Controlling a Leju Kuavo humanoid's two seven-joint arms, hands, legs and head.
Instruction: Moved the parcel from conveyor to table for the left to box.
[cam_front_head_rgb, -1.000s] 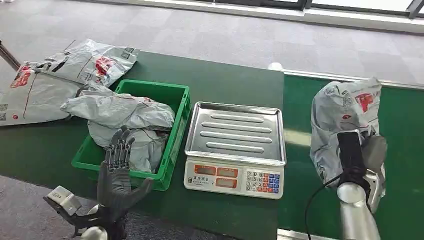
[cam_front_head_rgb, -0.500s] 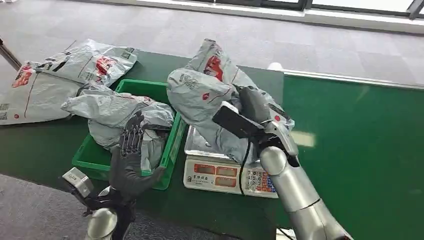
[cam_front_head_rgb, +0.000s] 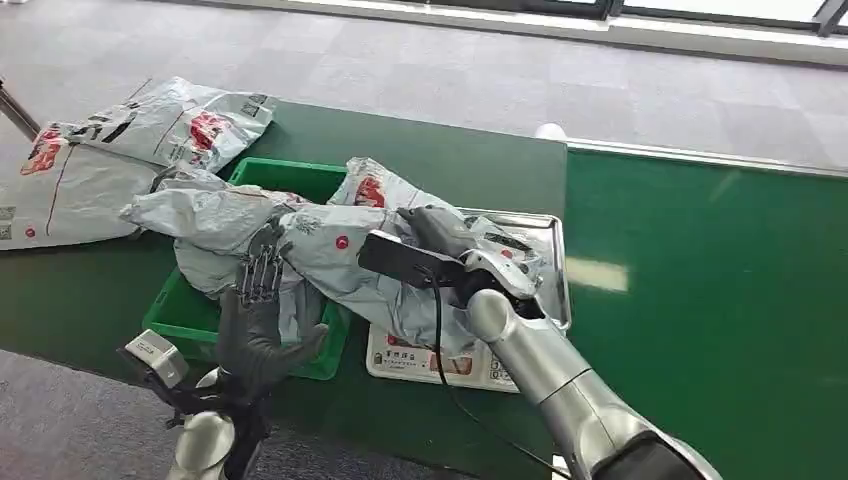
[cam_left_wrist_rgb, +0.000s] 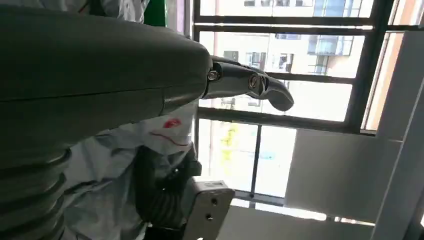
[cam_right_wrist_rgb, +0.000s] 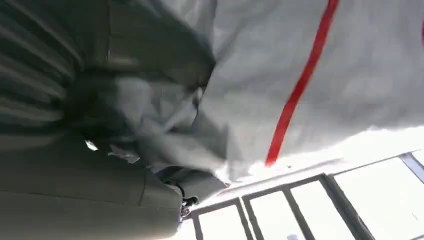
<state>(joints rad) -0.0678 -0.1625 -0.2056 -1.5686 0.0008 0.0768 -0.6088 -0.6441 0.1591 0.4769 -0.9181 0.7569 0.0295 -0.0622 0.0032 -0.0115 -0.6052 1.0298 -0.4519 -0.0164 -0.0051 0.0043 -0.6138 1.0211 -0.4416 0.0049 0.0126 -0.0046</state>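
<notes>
My right hand (cam_front_head_rgb: 455, 245) grips a grey plastic parcel (cam_front_head_rgb: 375, 255) with red marks and holds it low over the scale's steel tray (cam_front_head_rgb: 552, 275), its left end reaching over the green box (cam_front_head_rgb: 335, 180). The right wrist view shows that parcel (cam_right_wrist_rgb: 310, 75) close up, crumpled against the hand (cam_right_wrist_rgb: 90, 165). My left hand (cam_front_head_rgb: 255, 320) is raised at the box's front edge, fingers straight and apart, holding nothing. It sits just short of the parcel's left end. In the left wrist view the left hand (cam_left_wrist_rgb: 150, 65) is seen with the grey parcel (cam_left_wrist_rgb: 115, 175) behind it.
Another grey parcel (cam_front_head_rgb: 215, 225) fills the green box. Two more parcels (cam_front_head_rgb: 110, 150) lie on the table's far left. The scale's keypad front (cam_front_head_rgb: 420, 365) faces me. The green conveyor belt (cam_front_head_rgb: 720, 300) runs along the right.
My right arm swung the parcel from the conveyor leftward and lowered it over the scale and box edge. My left hand rose slightly toward the box.
</notes>
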